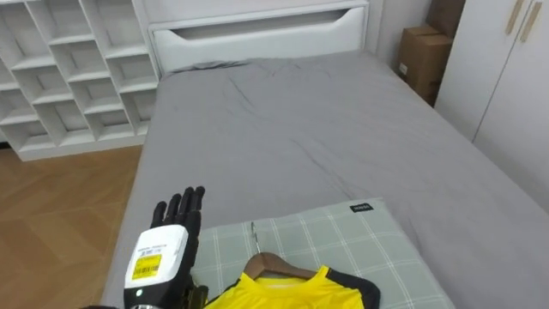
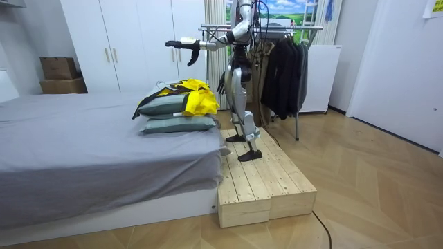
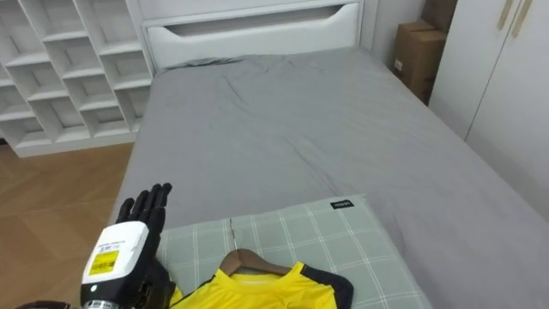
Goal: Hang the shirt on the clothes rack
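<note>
A yellow shirt [image 1: 292,293] with dark trim lies on a wooden hanger [image 1: 276,265], on top of a checked pillow [image 1: 343,240] at the foot of the bed. The hanger's metal hook points toward the headboard. My left hand [image 1: 176,215] is held out over the pillow's left edge, left of the hanger, fingers straight and open, holding nothing. In the room view the shirt [image 2: 197,97] tops two stacked pillows, and my left hand [image 2: 181,44] hovers well above it. My right hand [image 2: 221,84] hangs at my hip. I stand on a wooden platform [image 2: 263,180].
The grey bed [image 1: 300,129] stretches ahead to a white headboard. White cube shelves [image 1: 69,69] stand at the far left, cardboard boxes [image 1: 420,56] and a wardrobe [image 1: 506,77] on the right. Behind me a clothes rack [image 2: 277,28] holds dark garments [image 2: 284,69].
</note>
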You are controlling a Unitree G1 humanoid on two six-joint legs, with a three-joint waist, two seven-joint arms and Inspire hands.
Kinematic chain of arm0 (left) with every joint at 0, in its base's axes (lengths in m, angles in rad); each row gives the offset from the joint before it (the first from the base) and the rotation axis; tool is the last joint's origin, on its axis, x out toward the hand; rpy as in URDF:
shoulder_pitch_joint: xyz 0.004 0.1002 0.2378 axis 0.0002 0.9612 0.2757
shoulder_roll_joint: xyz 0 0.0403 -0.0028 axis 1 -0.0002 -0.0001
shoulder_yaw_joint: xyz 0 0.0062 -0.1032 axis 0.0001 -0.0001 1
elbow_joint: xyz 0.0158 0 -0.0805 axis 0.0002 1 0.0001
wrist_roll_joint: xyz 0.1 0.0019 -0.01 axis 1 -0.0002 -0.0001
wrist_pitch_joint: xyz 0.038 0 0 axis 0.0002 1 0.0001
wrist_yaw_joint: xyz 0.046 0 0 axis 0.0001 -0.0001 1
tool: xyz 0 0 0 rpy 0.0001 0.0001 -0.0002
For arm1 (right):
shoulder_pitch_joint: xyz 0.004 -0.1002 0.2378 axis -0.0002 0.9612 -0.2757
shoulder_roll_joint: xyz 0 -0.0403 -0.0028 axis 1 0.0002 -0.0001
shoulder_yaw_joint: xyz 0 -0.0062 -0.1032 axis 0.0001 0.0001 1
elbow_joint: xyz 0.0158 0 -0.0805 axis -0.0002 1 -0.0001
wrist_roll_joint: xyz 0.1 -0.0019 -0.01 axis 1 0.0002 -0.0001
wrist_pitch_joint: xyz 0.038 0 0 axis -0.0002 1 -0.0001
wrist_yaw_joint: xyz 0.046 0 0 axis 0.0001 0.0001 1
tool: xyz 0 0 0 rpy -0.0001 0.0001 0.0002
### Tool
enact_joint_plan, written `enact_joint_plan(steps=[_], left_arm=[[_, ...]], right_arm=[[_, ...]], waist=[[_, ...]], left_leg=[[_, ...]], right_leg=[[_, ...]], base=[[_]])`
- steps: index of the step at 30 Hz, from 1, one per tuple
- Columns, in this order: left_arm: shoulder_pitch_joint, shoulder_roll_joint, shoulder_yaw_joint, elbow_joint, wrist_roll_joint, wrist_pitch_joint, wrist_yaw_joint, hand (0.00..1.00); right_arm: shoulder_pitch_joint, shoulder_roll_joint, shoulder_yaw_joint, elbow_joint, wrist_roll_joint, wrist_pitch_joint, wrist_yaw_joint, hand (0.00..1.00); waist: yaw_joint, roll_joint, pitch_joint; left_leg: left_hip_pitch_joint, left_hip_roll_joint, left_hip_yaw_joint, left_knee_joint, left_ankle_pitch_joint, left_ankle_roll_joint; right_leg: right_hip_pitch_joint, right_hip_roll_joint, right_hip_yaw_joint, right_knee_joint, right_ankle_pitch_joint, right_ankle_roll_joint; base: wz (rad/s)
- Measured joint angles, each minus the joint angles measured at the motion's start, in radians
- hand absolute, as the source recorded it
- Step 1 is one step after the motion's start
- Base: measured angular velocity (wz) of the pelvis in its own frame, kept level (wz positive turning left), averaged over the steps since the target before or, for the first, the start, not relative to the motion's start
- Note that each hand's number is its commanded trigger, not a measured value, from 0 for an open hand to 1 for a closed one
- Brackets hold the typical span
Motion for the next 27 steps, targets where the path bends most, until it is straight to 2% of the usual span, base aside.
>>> enact_joint_plan(steps=[4, 6, 7, 12, 17, 27], left_arm=[[-0.019, 0.018, 0.000, 0.000, 0.000, 0.009, -0.019, 0.00], [-0.022, 0.041, 0.000, 0.003, 0.000, 0.032, -0.025, 0.00], [-0.022, 0.043, 0.001, 0.008, 0.000, 0.037, -0.025, 0.00], [-0.053, 0.042, 0.003, 0.103, -0.021, 0.048, -0.036, 0.00], [-0.068, 0.039, 0.011, 0.126, -0.083, 0.049, -0.040, 0.00], [-0.165, 0.038, 0.031, 0.294, -0.168, 0.044, -0.046, 0.00]], right_arm=[[0.009, -0.010, 0.000, -0.015, -0.012, 0.001, -0.003, 0.00], [0.020, -0.011, -0.001, -0.039, -0.038, 0.002, -0.011, 0.00], [0.019, -0.012, -0.001, -0.040, -0.041, 0.002, -0.014, 0.00], [0.027, -0.018, -0.005, -0.038, -0.049, 0.006, -0.051, 0.00], [0.030, -0.017, -0.009, -0.027, -0.050, 0.013, -0.074, 0.00], [0.043, -0.018, 0.003, -0.029, -0.093, 0.013, -0.122, 0.00]], waist=[[-0.001, -0.004, 0.0028], [-0.014, -0.008, 0.0052], [-0.017, -0.008, 0.0051], [-0.022, -0.011, 0.0043], [-0.021, -0.019, 0.0013], [-0.020, -0.018, 0.0010]], left_leg=[[0.001, 0.000, 0.010, -0.001, 0.000, 0.000], [0.000, 0.000, 0.013, -0.001, 0.000, 0.000], [0.000, 0.000, 0.014, -0.001, 0.000, 0.000], [0.001, 0.000, 0.015, 0.000, 0.001, 0.001], [0.001, 0.000, 0.015, 0.001, 0.001, 0.002], [-0.003, 0.000, 0.015, -0.004, 0.003, 0.004]], right_leg=[[-0.009, 0.000, 0.006, 0.013, 0.000, 0.000], [-0.010, -0.001, 0.005, 0.013, 0.000, 0.000], [-0.010, -0.001, 0.005, 0.014, 0.000, 0.000], [-0.010, -0.001, 0.006, 0.015, 0.000, 0.000], [-0.010, -0.001, 0.007, 0.015, 0.000, 0.000], [-0.015, -0.001, 0.005, 0.014, 0.000, 0.000]], base=[[-0.06], [0.00], [0.00], [0.00], [0.00], [0.00]])
